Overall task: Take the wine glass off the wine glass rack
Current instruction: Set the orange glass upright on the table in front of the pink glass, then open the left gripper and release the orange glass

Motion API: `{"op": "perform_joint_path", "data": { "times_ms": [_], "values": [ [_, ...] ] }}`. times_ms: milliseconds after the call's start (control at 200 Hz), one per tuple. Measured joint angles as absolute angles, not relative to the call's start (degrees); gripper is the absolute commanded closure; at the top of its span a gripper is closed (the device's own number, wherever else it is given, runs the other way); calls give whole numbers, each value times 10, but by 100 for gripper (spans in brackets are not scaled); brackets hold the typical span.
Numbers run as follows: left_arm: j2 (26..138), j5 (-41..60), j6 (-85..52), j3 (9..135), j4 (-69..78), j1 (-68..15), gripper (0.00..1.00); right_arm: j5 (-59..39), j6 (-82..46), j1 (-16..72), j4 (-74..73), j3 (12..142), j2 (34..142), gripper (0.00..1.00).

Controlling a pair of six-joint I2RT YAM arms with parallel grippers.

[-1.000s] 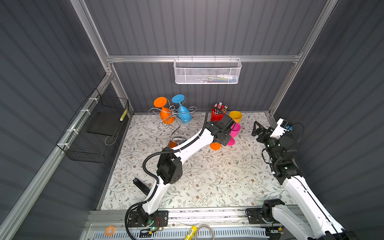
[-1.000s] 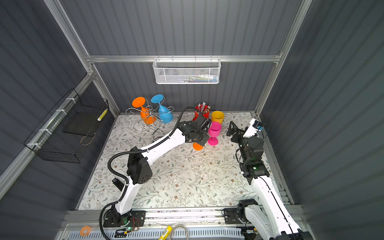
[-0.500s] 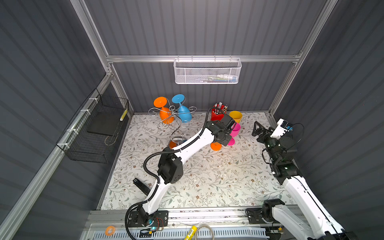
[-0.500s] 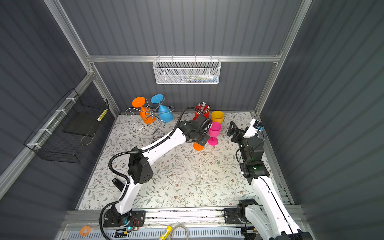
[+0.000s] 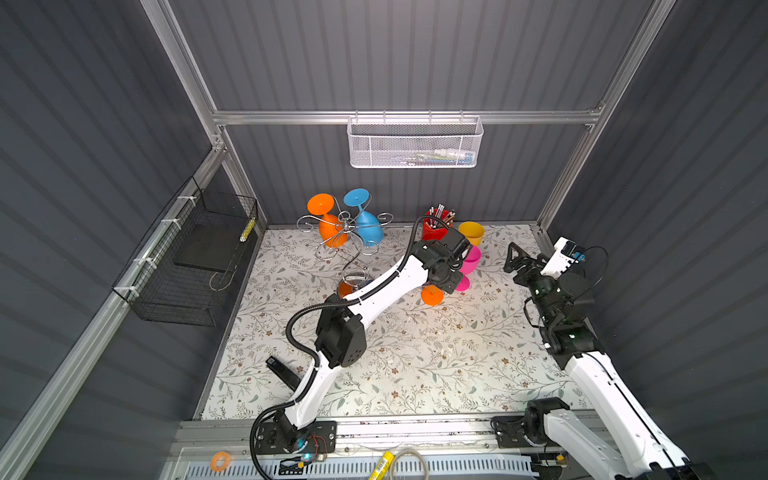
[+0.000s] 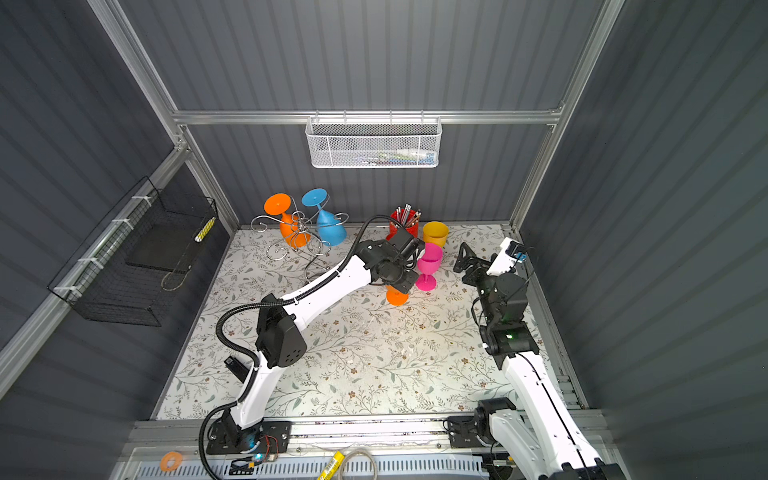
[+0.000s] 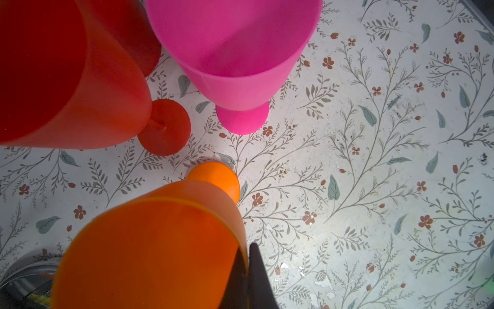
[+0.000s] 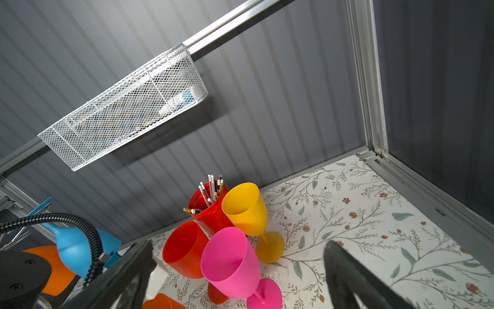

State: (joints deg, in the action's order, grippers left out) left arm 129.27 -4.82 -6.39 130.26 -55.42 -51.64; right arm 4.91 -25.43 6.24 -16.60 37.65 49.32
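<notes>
The chrome wine glass rack (image 5: 347,243) (image 6: 300,239) stands at the back left of the floral table. An orange glass (image 5: 330,230) and a blue glass (image 5: 369,227) hang on it upside down. My left gripper (image 5: 448,275) (image 7: 246,250) is shut on the rim of another orange wine glass (image 7: 149,248). That glass is upright beside the pink glass (image 7: 235,48), and its foot (image 5: 432,296) (image 6: 397,297) is at the table; whether it touches I cannot tell. My right gripper (image 5: 513,257) (image 8: 239,244) is open and empty, right of the glasses.
A red glass (image 7: 66,75), a yellow glass (image 5: 471,233) and a red pencil cup (image 5: 436,227) crowd behind the held glass. A white mesh basket (image 5: 415,143) hangs on the back wall. On the left wall is a black wire basket (image 5: 191,257).
</notes>
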Motion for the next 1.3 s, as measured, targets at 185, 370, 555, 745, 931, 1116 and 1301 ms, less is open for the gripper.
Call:
{"op": "perform_joint_path", "data": {
  "times_ms": [185, 370, 555, 745, 931, 1116, 1301],
  "values": [
    [1293, -48, -61, 1305, -563, -516, 96, 49, -254, 62, -166, 376, 493, 1],
    [1293, -48, -56, 1305, -571, -516, 83, 49, -254, 62, -166, 376, 495, 1],
    [1293, -48, -53, 1305, -574, -516, 66, 49, -254, 62, -166, 376, 498, 1],
    [1293, -49, -48, 1305, -568, -516, 38, 49, -254, 62, -166, 376, 499, 1],
    [1283, -58, -52, 1290, -531, -517, 15, 46, -254, 62, -166, 376, 499, 1],
    [1233, -67, -48, 1246, -494, -517, 3, 42, -253, 62, -166, 376, 498, 1],
    [1192, -76, -44, 1243, -468, -526, 0, 36, -252, 62, -167, 371, 490, 1]
  ]
}}
